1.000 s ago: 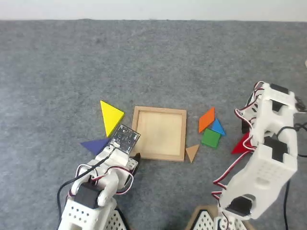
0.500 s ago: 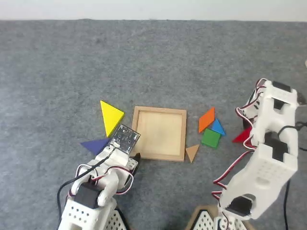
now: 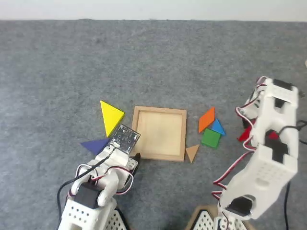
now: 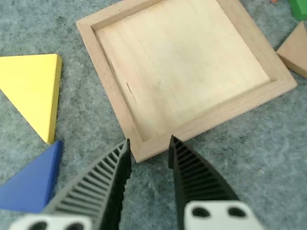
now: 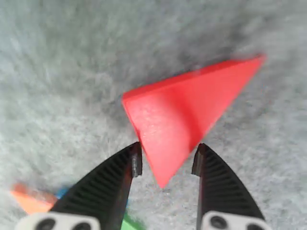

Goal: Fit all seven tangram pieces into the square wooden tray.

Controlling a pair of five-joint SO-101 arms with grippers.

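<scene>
The square wooden tray [image 3: 159, 113] lies empty at the table's middle. My left gripper [image 4: 148, 143] stands open low over its near left corner [image 3: 135, 158]. A yellow triangle [image 3: 111, 116] and a blue triangle [image 3: 96, 145] lie left of the tray. Right of it sit an orange parallelogram [image 3: 206, 119], a small blue triangle [image 3: 218, 127], a green square [image 3: 210, 138] and a tan triangle [image 3: 192, 152]. My right gripper [image 5: 167, 160] is shut on a red triangle [image 5: 177, 124], which lies on the carpet. The right arm hides most of that triangle [image 3: 245, 133] in the high view.
Grey carpet [image 3: 153, 62] covers the whole table, with wide free room behind the tray. The right arm's white body [image 3: 268, 158] rises over the table's right side, close to the cluster of small pieces.
The right gripper has slid the red triangle along the carpet slightly away from the near edge, further under the arm. The left arm and the other pieces have not moved.
</scene>
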